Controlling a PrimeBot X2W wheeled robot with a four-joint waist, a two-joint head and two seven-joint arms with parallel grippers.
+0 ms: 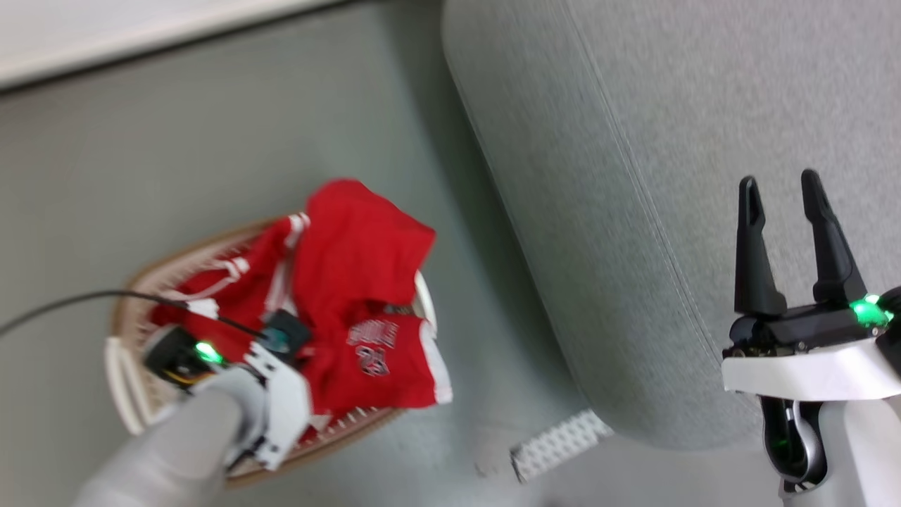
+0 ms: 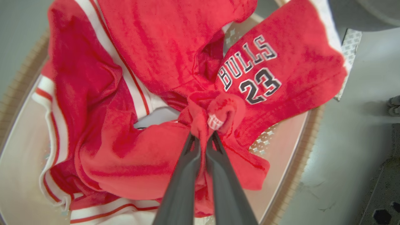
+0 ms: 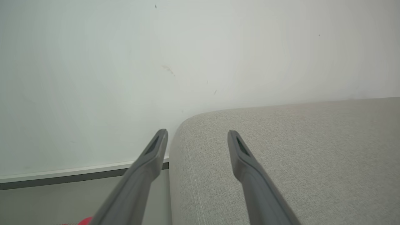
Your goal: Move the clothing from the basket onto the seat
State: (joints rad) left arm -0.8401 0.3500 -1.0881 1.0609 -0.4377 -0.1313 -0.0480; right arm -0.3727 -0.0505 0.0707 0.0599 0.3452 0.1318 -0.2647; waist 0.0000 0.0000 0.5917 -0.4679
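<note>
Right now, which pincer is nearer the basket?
Left. The left pincer is down over the basket, shut on the clothing that lies in it. The right pincer is open over the seat, well apart from the basket.

Soft, even light, faint shadows; the head view is motion-blurred, and the clothing (image 2: 103, 162) looks slightly smeared close up.

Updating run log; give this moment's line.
left end effector shut on red soft clothing; in cream plastic basket; right end effector open
</note>
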